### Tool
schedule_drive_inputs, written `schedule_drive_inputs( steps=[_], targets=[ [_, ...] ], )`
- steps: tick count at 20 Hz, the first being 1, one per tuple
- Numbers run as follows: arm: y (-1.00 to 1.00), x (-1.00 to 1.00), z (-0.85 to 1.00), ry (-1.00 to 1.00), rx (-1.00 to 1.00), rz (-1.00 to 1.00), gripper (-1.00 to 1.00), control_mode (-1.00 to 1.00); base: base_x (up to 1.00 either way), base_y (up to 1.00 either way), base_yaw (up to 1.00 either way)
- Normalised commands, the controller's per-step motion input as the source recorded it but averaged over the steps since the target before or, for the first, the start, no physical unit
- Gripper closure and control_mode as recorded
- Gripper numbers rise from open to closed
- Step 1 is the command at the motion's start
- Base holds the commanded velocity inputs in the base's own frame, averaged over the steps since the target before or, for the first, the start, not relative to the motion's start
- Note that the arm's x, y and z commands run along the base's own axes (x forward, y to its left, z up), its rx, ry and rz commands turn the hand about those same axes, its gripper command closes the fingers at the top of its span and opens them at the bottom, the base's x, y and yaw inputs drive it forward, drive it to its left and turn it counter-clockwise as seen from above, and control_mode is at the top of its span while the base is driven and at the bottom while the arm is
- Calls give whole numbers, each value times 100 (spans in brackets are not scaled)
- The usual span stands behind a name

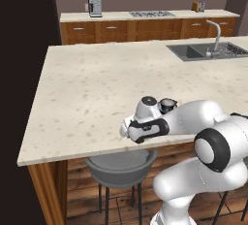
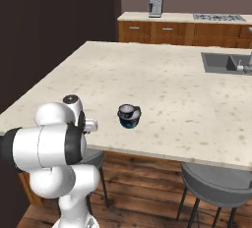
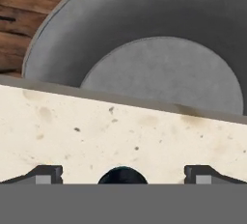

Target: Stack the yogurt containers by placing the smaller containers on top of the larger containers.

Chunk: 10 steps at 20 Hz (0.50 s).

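the island counter (image 1: 121,78) is stretching across the kitchen, pale and speckled, with a sink (image 1: 206,50) sitting in it at about 2 o'clock in the left base view. a back counter (image 1: 145,15) is running along the far wall, carrying a coffee machine (image 1: 94,5) at 11 o'clock and a cooktop (image 1: 151,13) at 12 o'clock. the white arm (image 1: 208,141) is reaching in from 4 o'clock in the left base view and bending low over the counter's near edge. a grey stool (image 1: 118,166) is standing under that edge at 6 o'clock, and in the hand view its round seat (image 3: 164,73) is lying beyond the counter edge, toward 12 o'clock. a second stool (image 2: 216,183) is showing at 5 o'clock in the right base view. the larger cup (image 2: 129,115), dark with a teal base and pale top, is standing upright on the counter near its front edge, just beyond the arm's wrist; in the left base view its top (image 1: 167,104) is peeking over the forearm. the gripper (image 3: 123,172) is pointing down at the counter with its jaws spread wide and nothing between them, and a dark round shape (image 3: 122,175) is sitting between the fingertips (image 3: 46,174) at 6 o'clock in the hand view; i cannot tell what it is.
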Motion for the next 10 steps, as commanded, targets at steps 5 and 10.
schedule_drive_inputs(
  steps=[5,10],
  targets=[
    [1,22,-15,0,0,-4,-100,-100,0,0,0],
    [11,23,-12,0,0,-3,-100,-100,0,0,0]
  ],
)
